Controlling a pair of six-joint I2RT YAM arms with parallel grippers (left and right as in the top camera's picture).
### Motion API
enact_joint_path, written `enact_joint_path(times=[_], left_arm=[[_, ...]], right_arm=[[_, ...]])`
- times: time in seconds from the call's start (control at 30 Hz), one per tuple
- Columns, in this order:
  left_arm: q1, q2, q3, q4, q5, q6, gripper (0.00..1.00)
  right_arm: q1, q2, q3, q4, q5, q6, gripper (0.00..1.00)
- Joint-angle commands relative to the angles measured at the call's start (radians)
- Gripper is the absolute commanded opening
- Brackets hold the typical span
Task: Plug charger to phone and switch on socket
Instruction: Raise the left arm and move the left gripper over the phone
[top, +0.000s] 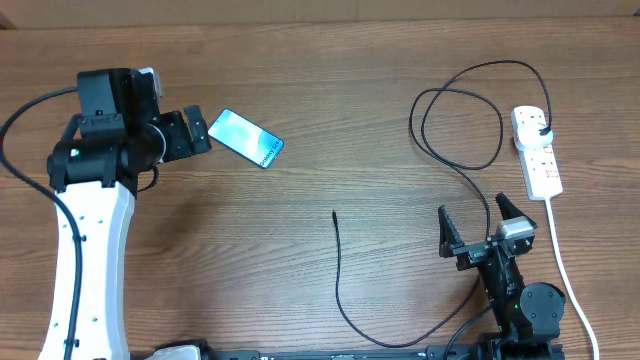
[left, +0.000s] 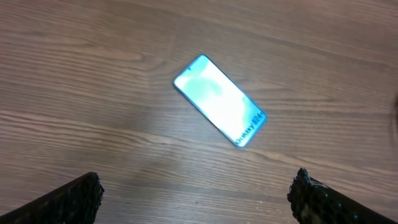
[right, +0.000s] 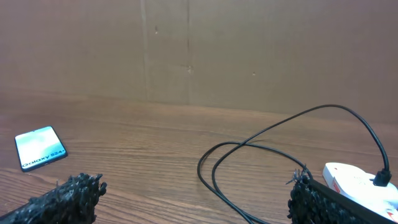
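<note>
Phone lies screen-up and lit on the counter, left gripper spread wide and empty just beside it; charger tip lies loose well to the phone's right, socket farther right with the charger's plug seated, right gripper likewise wide and empty, well apart from the phone.

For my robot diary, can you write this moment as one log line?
left tool open near phone; right tool open; charger in socket, tip away from phone

Left arm: long white shell under black joint housings, black cable looping off one side. Right arm: all black, rounded joint, small silver block behind the right gripper. Fingertips: black, coarse, grainy.
</note>
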Motion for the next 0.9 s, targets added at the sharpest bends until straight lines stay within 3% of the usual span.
enact_joint_path(times=[0.0,0.1,0.23,0.33,0.6,0.87], left_arm=[[-0.008,0.029,0.027,0.029,0.1,-0.036,1.0],[-0.01,0.045,0.027,0.025,0.076,-0.159,1.0],[-0.049,0.067,0.032,0.0,-0.069,-0.335,1.0],[-0.098,0.105,0.067,-0.031,-0.106,-0.365,1.0],[-0.266,0.373,0.355,-0.254,-0.298,-0.561,1.0],[-0.287,0.589,0.503,-0.333,-0.303,-0.834,1.0]], right_arm=[[-0.003,-0.008,-0.011,0.006,-0.005,-0.001,1.0],[-0.003,-0.008,-0.011,0.006,-0.005,-0.001,1.0],[-0.003,-0.008,-0.011,0.006,-0.005,-0.001,1.0],[-0.003,-0.008,-0.011,0.006,-0.005,-0.001,1.0],[-0.003,-0.008,-0.011,0.005,-0.005,-0.001,1.0],[-0.003,-0.008,-0.011,0.005,-0.005,-0.001,1.0]])
